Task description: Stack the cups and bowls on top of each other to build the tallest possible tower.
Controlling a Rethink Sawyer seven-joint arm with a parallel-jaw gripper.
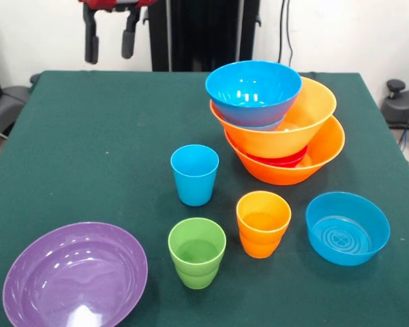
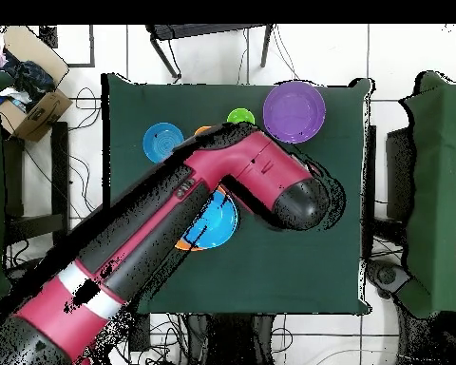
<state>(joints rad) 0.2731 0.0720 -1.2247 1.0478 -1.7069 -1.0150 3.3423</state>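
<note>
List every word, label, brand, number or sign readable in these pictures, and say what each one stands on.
None: no readable text shows in either view.
The cups and bowls are plain, with no print showing.
The small blue bowl bears only a moulded ring pattern on its bottom, with no letters legible.
The cardboard box beside the table in the overhead view shows no readable marking.
The red arm shows dark marks too small to read.

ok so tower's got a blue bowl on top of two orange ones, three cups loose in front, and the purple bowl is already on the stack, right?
Not quite. The purple bowl is not on the tower; the front view shows it sitting alone on the table at the near corner. The rest holds: a blue bowl tops two orange ones, and the blue cup, green cup and orange cup stand loose.
</note>
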